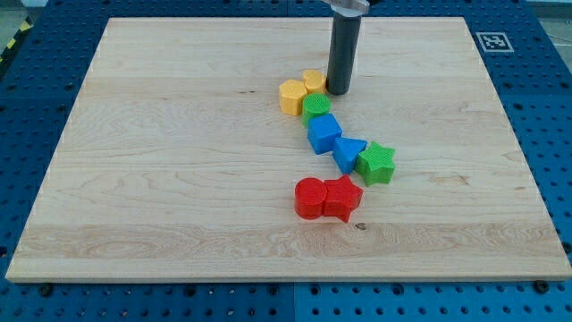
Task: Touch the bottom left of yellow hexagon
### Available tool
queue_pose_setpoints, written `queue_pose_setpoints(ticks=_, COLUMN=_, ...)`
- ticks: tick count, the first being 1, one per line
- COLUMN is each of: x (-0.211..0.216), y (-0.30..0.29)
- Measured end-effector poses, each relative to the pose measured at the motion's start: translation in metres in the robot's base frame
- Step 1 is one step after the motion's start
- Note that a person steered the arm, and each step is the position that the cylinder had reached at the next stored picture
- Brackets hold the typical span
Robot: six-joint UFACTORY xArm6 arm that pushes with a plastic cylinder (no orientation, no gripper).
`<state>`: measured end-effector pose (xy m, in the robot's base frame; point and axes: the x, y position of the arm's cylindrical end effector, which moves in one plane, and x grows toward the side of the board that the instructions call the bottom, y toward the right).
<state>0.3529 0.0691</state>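
Note:
The yellow hexagon (292,96) lies just above the board's middle. A second, smaller yellow block (314,81) touches its upper right. My tip (339,90) stands on the board just right of the small yellow block, to the right of the hexagon and apart from it. A green round block (315,107) touches the hexagon's lower right side. Below it a chain runs down to the right: a blue block (323,132), a blue triangle (348,153) and a green star (376,163).
A red cylinder (309,198) and a red star-like block (341,198) sit side by side below the chain. The wooden board (161,179) lies on a blue pegboard table, with a printed marker (492,41) at its upper right corner.

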Motion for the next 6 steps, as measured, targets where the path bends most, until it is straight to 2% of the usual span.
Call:
queue_pose_setpoints(ticks=1, x=-0.021, y=0.003)
queue_pose_setpoints(ticks=2, x=-0.045, y=-0.023)
queue_pose_setpoints(ticks=3, x=-0.046, y=-0.082)
queue_pose_setpoints(ticks=4, x=-0.022, y=-0.133)
queue_pose_setpoints(ticks=5, x=0.018, y=-0.136)
queue_pose_setpoints(ticks=6, x=0.044, y=-0.108)
